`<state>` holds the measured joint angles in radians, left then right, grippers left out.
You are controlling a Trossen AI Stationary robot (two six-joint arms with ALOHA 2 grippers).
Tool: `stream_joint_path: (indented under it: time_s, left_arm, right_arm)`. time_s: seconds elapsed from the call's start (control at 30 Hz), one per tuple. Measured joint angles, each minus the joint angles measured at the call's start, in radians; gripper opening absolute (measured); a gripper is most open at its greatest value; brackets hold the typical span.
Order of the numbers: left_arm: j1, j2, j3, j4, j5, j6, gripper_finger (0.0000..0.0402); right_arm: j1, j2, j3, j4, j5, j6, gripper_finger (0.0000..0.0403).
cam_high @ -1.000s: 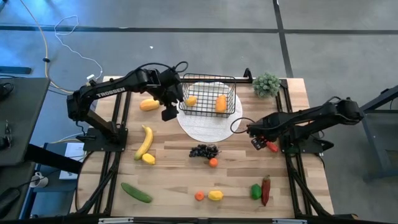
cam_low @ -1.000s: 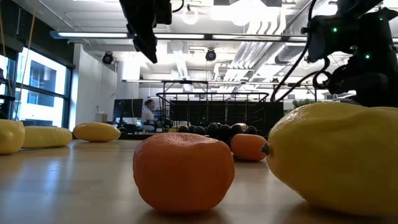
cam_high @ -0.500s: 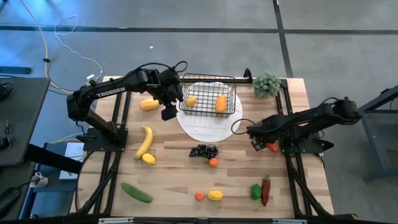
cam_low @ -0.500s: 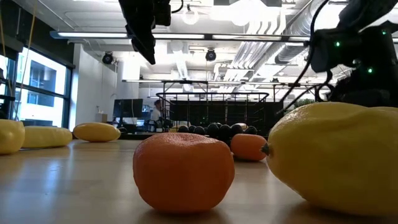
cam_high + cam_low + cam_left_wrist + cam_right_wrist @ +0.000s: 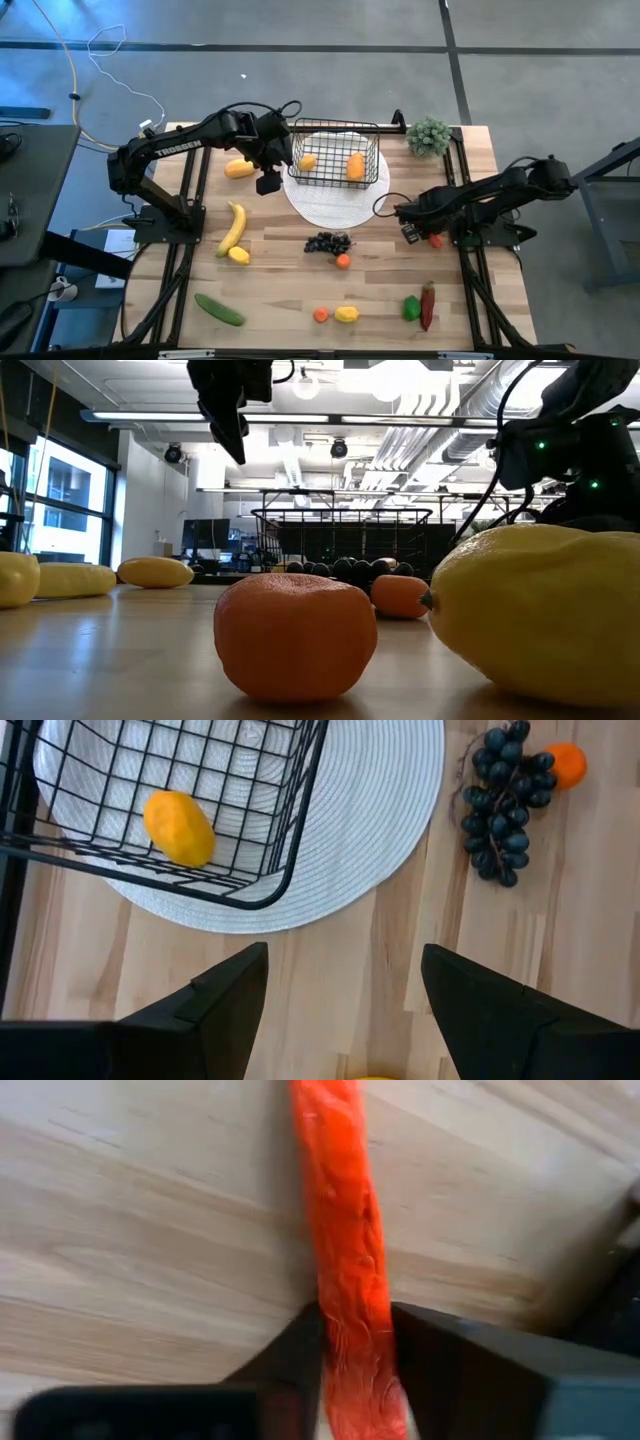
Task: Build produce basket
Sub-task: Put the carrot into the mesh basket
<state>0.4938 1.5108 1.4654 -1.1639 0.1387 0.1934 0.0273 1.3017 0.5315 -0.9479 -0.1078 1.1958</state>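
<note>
While right gripper pinches long red chili low on table, chili runs straight out between fingers. Basket sits far off, toward left arm. Left gripper hangs spread wide, holding nothing, just beside basket.

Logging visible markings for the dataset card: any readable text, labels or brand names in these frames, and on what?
"TROSSEN": white letters along the left arm, high view only.
No other text can be read: none on the basket, the produce, the right arm or the room behind.
</note>
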Motion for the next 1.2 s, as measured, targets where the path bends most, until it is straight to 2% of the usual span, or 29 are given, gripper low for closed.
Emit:
stream_joint_path:
  time_s: [0.1,0.13,0.4,0.73,1.0,1.2]
  left_arm:
    - [0.000,0.000,0.000,0.000,0.000,-0.006,0.0253]
    - [0.000,0.000,0.000,0.000,0.000,-0.006,0.0253]
    - [0.000,0.000,0.000,0.000,0.000,-0.016,0.0253]
    - [-0.003,-0.008,0.000,-0.033,0.000,-0.018,0.0253]
    - [-0.005,-0.032,0.000,-0.050,0.000,-0.025,0.0253]
    - [-0.005,-0.060,0.000,-0.052,0.000,-0.039,0.0253]
  right_arm:
    - [0.000,0.001,0.023,-0.013,0.001,-0.008,0.0027]
    - [0.000,0.001,0.037,-0.008,0.001,-0.010,0.0021]
    - [0.000,0.000,0.194,-0.104,0.038,0.025,0.0034]
    - [-0.022,0.000,0.482,-0.315,0.232,0.028,0.0026]
    - [-0.123,0.000,0.681,-0.264,0.403,-0.206,0.0026]
    - [-0.226,0.000,0.741,-0.028,0.427,-0.500,0.0026]
